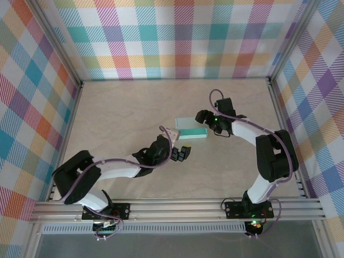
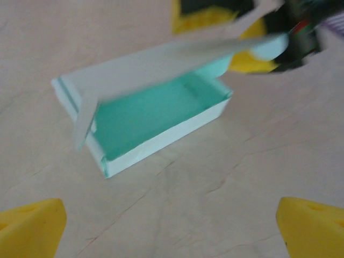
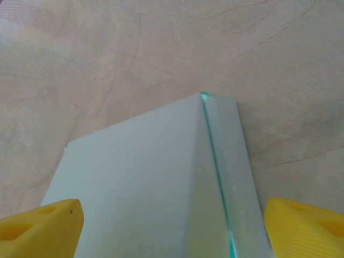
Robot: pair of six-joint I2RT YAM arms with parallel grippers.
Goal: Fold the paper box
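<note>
Left arm reaches low; my left gripper (image 2: pixel 172 228) gapes wide, holding nothing. My right gripper (image 3: pixel 172 223) stands spread astride the raised lid (image 2: pixel 161 59). The paper box (image 1: pixel 192 130), smooth mint card, rectangular, sits on the marbled table (image 1: pixel 134 107) between both.

The paper box (image 2: pixel 161 113) is thin, smooth, matt card; the worktop (image 2: pixel 242 177) beneath the box is a smooth, matt, marble-patterned surface with fine veins.

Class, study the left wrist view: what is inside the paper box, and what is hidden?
Inside the paper box: bare teal floor and inner walls, nothing lying there. The half-raised lid covers the rear strip, so that part cannot be checked.
</note>
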